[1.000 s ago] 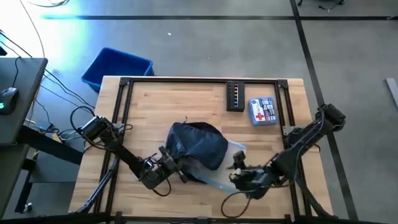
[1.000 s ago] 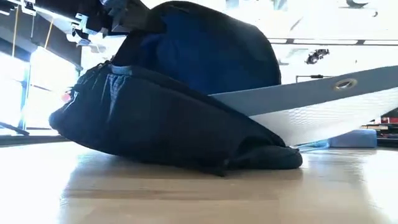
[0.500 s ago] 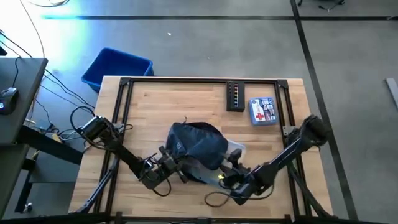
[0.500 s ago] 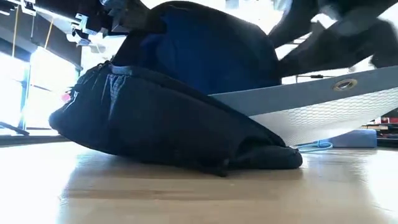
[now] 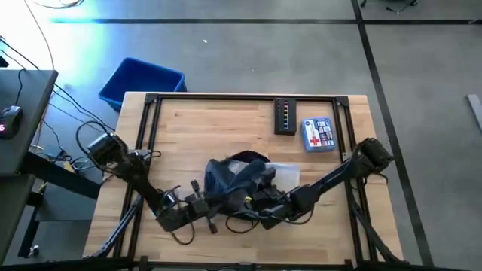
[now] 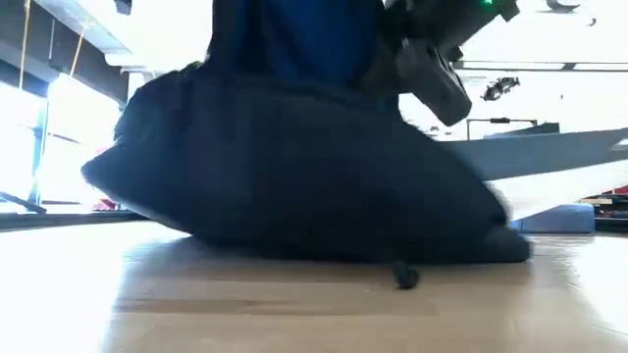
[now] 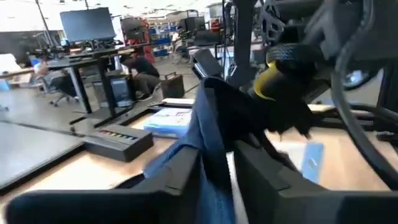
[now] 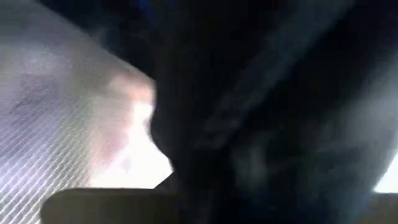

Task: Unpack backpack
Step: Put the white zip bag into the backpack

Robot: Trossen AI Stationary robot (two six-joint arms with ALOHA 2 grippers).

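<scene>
The dark navy backpack [image 5: 230, 175] sits bunched up at the middle of the table's near half, its base on the wood [image 6: 294, 186]. A clear plastic pouch [image 5: 285, 175] sticks out from under its right side and lies on the table. My left gripper [image 5: 202, 205] is at the backpack's near left side, shut on its fabric. My right gripper [image 5: 257, 199] is at the near right side, shut, against the raised fabric [image 6: 294, 39]. My left gripper pinches a standing fold or edge of the backpack's blue fabric [image 7: 210, 140] between its two fingers [image 7: 177, 171], coming level from the table's near left. The fabric rises upright out of the gap; the backpack's base stays on the table. My right gripper is shut on the backpack's dark fabric [image 8: 249, 124], coming from the table's right. The fabric fills its wrist view and hides the place of contact, so which part it has cannot be told.
A white first-aid box [image 5: 318, 134] and a black case with coloured dots [image 5: 285, 117] lie at the far right. A blue bin [image 5: 141, 81] stands on the floor beyond the far left corner. Bare wood lies at the far left [image 5: 196, 124].
My right gripper has swept toward the table's left, from beside the pouch up against the backpack. My left gripper has drawn slightly toward the near left. The backpack has bunched narrower and taller, its top fabric lifted, and the pouch's raised end has dropped lower.
</scene>
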